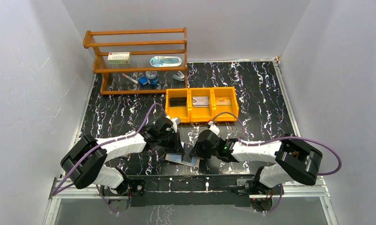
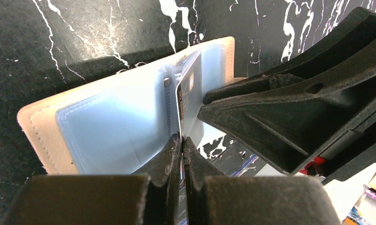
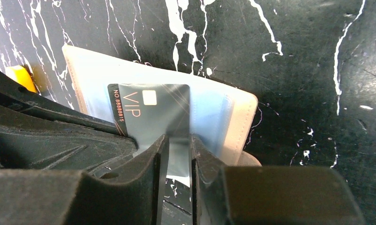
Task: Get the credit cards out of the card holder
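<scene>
The tan card holder [image 1: 176, 159] lies spread open on the table near the front edge, its bluish sleeves [image 2: 111, 122] facing up. A black credit card [image 3: 151, 110] marked VIP stands upright out of a sleeve. In the left wrist view this card [image 2: 190, 91] is almost edge-on, and my left gripper [image 2: 181, 138] is shut on its lower edge. My right gripper [image 3: 179, 138] is down on the holder [image 3: 233, 117] right beside the card. Its jaws are a narrow gap apart, with nothing clamped and the lower part of the black card and table showing between them. In the top view the grippers [image 1: 179, 148] [image 1: 192, 151] meet over the holder.
An orange three-compartment tray [image 1: 201, 114] stands just behind the holder, with a black card [image 1: 178, 101], a grey card [image 1: 200, 101] and a brownish card [image 1: 223, 101], one per bin. A wooden shelf [image 1: 137, 44] with small items stands at the back left. White walls enclose the table.
</scene>
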Action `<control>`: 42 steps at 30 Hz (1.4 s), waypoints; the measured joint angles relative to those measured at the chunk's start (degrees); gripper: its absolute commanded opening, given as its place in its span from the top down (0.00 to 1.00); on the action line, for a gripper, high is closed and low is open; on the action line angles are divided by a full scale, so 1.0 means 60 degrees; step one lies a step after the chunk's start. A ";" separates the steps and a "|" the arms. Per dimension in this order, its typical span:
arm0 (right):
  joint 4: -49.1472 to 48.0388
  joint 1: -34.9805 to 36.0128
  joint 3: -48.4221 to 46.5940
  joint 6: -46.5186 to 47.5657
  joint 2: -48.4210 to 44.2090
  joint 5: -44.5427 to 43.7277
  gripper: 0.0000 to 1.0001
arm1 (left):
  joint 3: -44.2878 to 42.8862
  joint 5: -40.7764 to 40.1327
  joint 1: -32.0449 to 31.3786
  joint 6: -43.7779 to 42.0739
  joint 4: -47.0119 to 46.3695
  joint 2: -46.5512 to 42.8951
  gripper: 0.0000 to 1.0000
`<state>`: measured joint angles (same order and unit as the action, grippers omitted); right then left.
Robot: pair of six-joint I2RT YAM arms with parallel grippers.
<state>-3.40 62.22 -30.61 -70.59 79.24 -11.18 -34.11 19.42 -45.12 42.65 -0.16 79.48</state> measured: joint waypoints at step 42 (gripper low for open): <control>0.0550 -0.0004 -0.0379 0.0091 0.0273 -0.0047 0.78 | 0.0000 -0.0397 0.0007 -0.0295 0.0645 -0.0430 0.99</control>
<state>-0.10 62.19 -32.88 -70.04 80.88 -11.46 -34.11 17.04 -45.08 40.88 3.70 76.90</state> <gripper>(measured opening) 0.187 0.018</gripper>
